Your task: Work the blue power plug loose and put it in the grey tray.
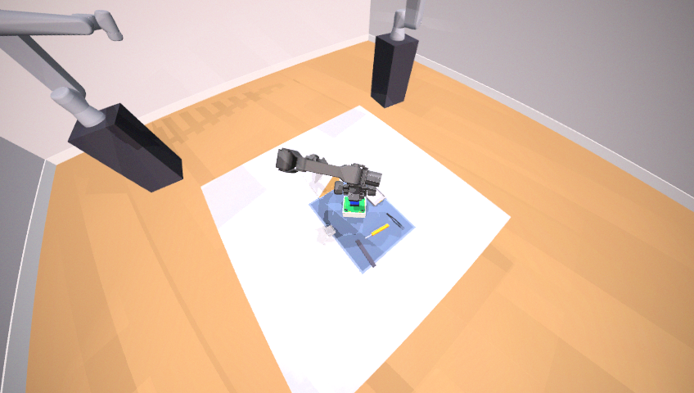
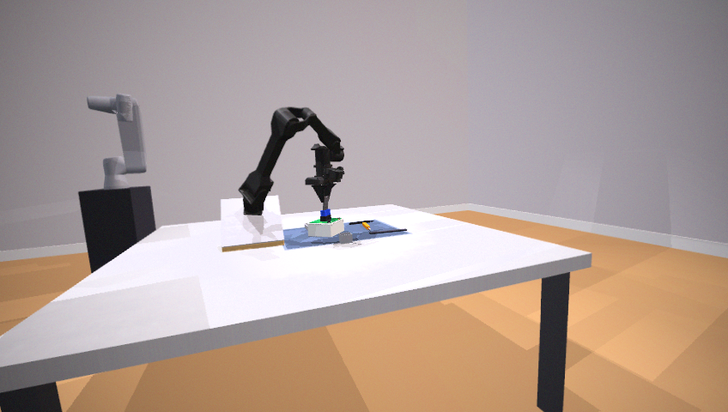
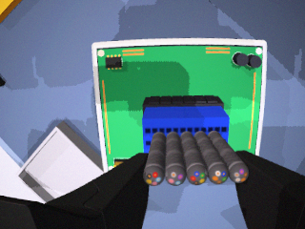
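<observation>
Wrist view: the gripper (image 1: pixel 354 198) (image 2: pixel 325 208) (image 3: pixel 193 163) is pinching the blue plug (image 1: pixel 354 203) (image 2: pixel 325 213) (image 3: pixel 186 116), with one dark finger at each side of it. The plug is on the board, directly above the black socket (image 2: pixel 325 219) (image 3: pixel 183 101) in the wrist view (how deep it sits, I cannot tell). Five thick grey cables (image 3: pixel 195 167) rise from the plug between the fingers, their cut ends showing small coloured wires.

The green board (image 1: pixel 346 205) (image 2: pixel 316 221) (image 3: pixel 129 91) lies in a white box (image 1: pixel 353 214) (image 2: pixel 325 229) (image 3: pixel 96 95). Near two of its corners are a small black chip (image 3: pixel 113 62) and a pair of round black parts (image 3: pixel 240 59).

The grey tray (image 1: pixel 377 197) (image 3: pixel 62 157) is just beside the box, turned at an angle to it (the top and wrist views both show this). The plug is outside the tray, so that part of the job is undone.

Box and tray are on a blue mat (image 1: pixel 340 236) (image 2: pixel 301 239) (image 3: pixel 48 105), which lies on the white table (image 1: pixel 316 301) (image 2: pixel 357 286). Also on the mat are black tweezers (image 1: pixel 394 221) (image 2: pixel 360 222), a yellow-handled tool (image 1: pixel 380 229) (image 2: pixel 366 225) and a dark bar (image 1: pixel 365 253) (image 2: pixel 388 231). A small grey block (image 1: pixel 329 230) (image 2: pixel 346 237) is at the mat's edge. The black arm (image 1: pixel 326 169) (image 2: pixel 273 153) bends over the board, its gripper pointing down.
</observation>
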Available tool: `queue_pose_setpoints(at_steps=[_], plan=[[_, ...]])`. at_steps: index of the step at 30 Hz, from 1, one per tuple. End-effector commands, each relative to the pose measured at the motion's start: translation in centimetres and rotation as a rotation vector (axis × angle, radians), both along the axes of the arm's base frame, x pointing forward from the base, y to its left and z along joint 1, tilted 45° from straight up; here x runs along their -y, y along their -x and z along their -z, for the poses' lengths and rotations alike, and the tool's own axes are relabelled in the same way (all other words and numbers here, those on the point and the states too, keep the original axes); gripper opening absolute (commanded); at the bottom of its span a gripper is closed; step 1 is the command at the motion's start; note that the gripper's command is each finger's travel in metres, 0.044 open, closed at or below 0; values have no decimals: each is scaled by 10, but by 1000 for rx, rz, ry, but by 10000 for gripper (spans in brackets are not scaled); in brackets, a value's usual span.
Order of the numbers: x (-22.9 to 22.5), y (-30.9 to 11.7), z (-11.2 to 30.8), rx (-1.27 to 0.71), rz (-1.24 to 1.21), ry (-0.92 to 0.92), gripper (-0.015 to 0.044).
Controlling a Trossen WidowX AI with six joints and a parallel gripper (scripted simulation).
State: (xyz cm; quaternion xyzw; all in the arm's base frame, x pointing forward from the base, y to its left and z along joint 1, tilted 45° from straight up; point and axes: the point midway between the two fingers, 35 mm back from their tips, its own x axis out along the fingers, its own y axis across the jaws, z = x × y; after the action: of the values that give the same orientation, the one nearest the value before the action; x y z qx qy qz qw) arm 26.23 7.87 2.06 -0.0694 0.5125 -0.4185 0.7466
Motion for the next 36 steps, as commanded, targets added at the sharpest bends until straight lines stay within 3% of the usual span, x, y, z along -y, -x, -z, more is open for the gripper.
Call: queue_pose_setpoints(at_steps=[1,8,28,36], plan=[[4,-2,3,10,-5,-7,79],[4,-2,3,10,-5,-7,251],[16,-5,15,10,-5,-6,251],[16,-5,15,10,-5,-6,41]])
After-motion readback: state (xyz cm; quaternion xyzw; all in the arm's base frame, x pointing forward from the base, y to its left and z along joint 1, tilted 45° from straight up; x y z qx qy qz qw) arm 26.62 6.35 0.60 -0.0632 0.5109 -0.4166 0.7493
